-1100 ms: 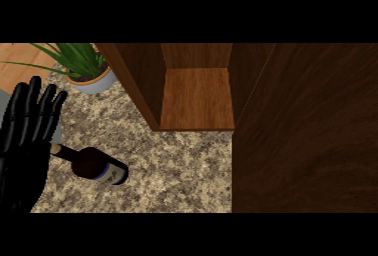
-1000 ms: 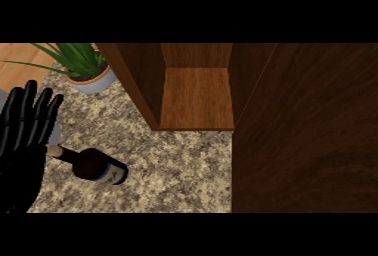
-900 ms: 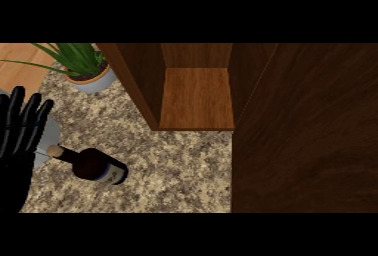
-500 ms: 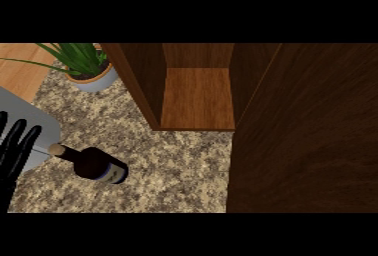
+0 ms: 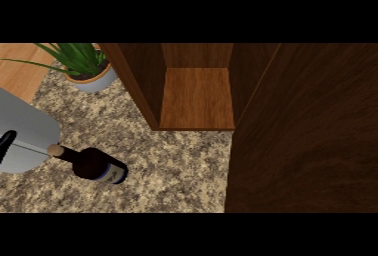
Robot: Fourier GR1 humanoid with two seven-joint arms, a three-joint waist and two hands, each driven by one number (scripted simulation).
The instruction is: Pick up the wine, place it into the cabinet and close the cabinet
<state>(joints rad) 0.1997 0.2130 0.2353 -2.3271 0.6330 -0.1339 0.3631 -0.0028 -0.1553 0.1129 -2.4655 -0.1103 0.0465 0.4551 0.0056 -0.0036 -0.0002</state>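
Note:
The wine bottle [image 5: 94,165] stands upright on the speckled counter [image 5: 177,160], its tan-capped neck pointing up. Only a black sliver of my left hand [image 5: 6,145] shows at the left edge, just left of the bottle's neck, with a grey object behind it. The wooden cabinet [image 5: 196,98] stands open behind the bottle, its inner shelf bare. Its dark door [image 5: 306,135] is swung out on the right. My right hand is out of the view.
A potted green plant [image 5: 85,67] in a pale pot stands at the back left, beside the cabinet's left wall. A wooden floor strip [image 5: 18,65] shows beyond the counter's left edge.
My left hand has slid left and almost out of the view, and more of the grey object now shows there. The view has shifted slightly. The bottle has not moved.

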